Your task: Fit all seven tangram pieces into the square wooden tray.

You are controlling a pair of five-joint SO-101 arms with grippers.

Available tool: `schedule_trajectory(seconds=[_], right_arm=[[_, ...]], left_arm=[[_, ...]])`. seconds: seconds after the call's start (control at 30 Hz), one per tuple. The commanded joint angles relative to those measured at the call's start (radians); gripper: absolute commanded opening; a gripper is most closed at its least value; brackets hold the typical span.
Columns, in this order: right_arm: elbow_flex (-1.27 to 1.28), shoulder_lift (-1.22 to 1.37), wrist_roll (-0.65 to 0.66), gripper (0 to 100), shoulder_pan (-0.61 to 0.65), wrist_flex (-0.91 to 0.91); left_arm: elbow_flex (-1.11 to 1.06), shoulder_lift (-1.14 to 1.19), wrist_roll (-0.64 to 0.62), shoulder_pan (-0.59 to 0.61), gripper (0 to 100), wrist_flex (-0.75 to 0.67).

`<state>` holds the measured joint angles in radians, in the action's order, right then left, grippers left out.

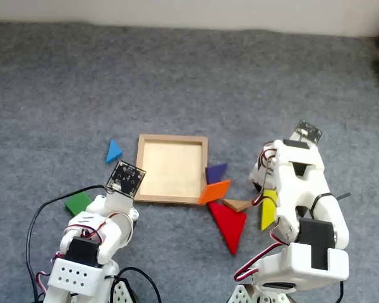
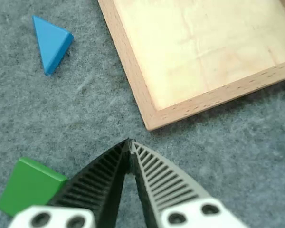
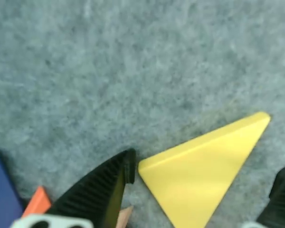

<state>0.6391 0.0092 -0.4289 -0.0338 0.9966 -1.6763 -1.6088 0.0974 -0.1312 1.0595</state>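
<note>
Your right gripper (image 3: 207, 170) stands spread wide over the yellow triangle (image 3: 199, 192) and holds nothing. The piece lies flat on the grey carpet (image 1: 177, 76) between the fingers, with one corner just beside the nearer finger (image 3: 109, 185). In the high view its long axis runs away from the arm's base, alongside the arm. The far edge in the right wrist view spans roughly from finger to finger, so in my judgement a closure here would bear on corners; turn the wrist first.

The tray (image 1: 140, 167) lies to that arm's left, with none of the seven pieces seated. Between them stand the tan triangle (image 1: 238, 204), orange piece (image 1: 213, 191), purple piece (image 1: 216, 172) and red triangle (image 1: 228, 226). The orange piece touches the tray's corner, so lift over them.

Your left gripper (image 2: 129, 145) is closed on nothing, near the tray's corner. The blue triangle (image 2: 51, 42) and green piece (image 2: 28, 190) lie on its side.
</note>
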Motion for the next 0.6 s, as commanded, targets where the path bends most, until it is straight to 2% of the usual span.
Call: schedule_trajectory(seconds=[0.0, 0.2, 0.37, 0.57], right_arm=[[0.007, -0.013, -0.017, 37.4, -0.018, -0.015], [0.008, -0.016, -0.015, 29.6, -0.019, -0.012], [0.008, -0.018, -0.012, 29.3, -0.013, -0.01], [0.015, -0.116, 0.063, 29.3, -0.012, -0.008]], left_arm=[[-0.028, -0.008, 0.008, 0.004, 1, 0.0], [-0.028, -0.008, 0.008, 0.004, 1, 0.0], [-0.028, -0.008, 0.008, 0.004, 1, 0.0], [-0.028, -0.008, 0.008, 0.004, 1, 0.0]])
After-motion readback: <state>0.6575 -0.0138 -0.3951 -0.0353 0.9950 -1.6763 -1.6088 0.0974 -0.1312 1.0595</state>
